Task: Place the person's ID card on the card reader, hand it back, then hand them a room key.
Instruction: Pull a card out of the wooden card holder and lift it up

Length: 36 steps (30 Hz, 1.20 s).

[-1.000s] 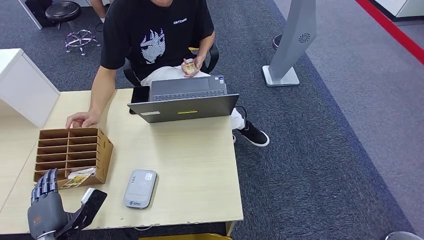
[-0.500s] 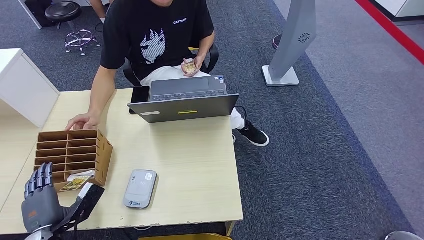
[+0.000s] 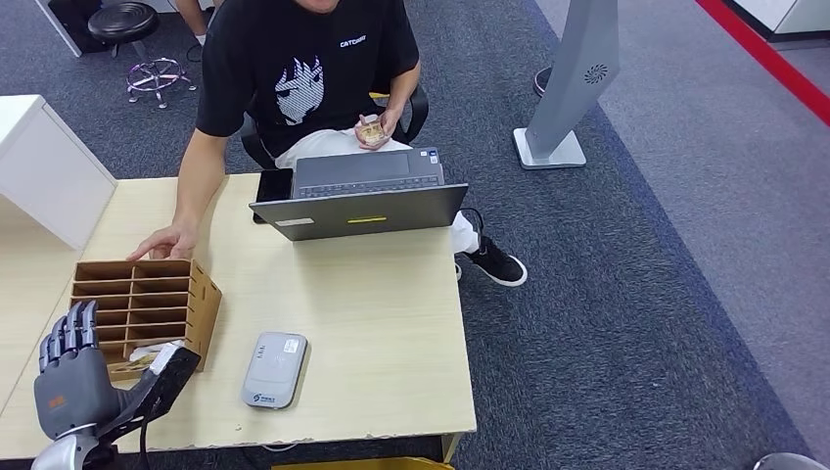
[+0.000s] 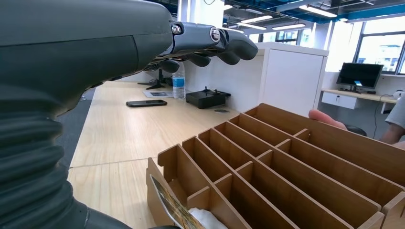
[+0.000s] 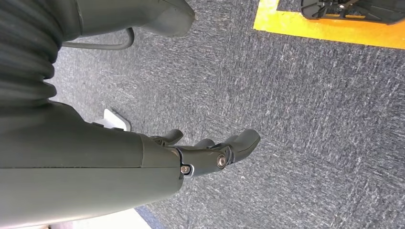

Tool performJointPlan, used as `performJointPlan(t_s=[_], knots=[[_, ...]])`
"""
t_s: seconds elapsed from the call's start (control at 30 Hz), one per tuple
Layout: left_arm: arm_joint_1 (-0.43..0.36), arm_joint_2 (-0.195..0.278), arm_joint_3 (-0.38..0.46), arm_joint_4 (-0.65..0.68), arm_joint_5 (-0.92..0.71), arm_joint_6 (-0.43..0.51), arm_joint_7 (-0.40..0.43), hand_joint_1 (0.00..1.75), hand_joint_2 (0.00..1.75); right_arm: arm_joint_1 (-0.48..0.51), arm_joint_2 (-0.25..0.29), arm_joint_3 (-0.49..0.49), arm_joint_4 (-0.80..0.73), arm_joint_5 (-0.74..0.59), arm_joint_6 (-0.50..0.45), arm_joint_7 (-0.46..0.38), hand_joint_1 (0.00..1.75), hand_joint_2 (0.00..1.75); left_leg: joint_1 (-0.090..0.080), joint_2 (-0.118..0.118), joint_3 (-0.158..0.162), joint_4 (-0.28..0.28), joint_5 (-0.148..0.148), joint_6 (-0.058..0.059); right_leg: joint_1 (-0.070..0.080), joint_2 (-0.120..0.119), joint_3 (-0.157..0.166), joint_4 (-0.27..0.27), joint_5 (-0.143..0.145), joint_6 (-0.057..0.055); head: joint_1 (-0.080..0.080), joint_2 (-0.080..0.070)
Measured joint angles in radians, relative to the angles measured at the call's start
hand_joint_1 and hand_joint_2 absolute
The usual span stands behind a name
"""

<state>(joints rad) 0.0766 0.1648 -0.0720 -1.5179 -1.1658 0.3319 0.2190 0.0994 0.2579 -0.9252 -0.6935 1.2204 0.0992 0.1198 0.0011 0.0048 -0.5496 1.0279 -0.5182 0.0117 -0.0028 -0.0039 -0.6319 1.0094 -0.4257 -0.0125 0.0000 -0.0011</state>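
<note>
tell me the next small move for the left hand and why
Probably ease the left hand forward and down to the card in the organizer's nearest slot. The hand is open, holds nothing and hovers beside that corner, while the person already holds a card, so the room key seems next.

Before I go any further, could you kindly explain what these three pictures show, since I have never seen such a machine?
This is a humanoid robot with two arms. One picture looks down from its head. Its grey left hand hovers, holding nothing, by a brown cardboard slotted organiser on the pale wooden desk. A card sits in the organiser's nearest slot. A flat grey card reader and a grey open laptop also lie there, and a seated person holds a small card. The other two pictures come from wrist cameras. The right hand hangs over dark carpet, holding nothing.
</note>
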Motion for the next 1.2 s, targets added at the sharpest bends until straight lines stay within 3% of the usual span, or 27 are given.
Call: performJointPlan(t_s=[1.2], knots=[[-0.011, 0.016, 0.000, 0.000, 0.019, -0.011, -0.003, 0.00, 1.75, 0.003, 0.001, -0.009, -0.013, -0.013, 0.000, -0.003, 0.00, 1.75, 0.000, 0.000, 0.000, 0.000, 0.000, 0.000, 0.000, 0.000, 0.000, 0.000, 0.000, 0.000, 0.000, 0.000]])
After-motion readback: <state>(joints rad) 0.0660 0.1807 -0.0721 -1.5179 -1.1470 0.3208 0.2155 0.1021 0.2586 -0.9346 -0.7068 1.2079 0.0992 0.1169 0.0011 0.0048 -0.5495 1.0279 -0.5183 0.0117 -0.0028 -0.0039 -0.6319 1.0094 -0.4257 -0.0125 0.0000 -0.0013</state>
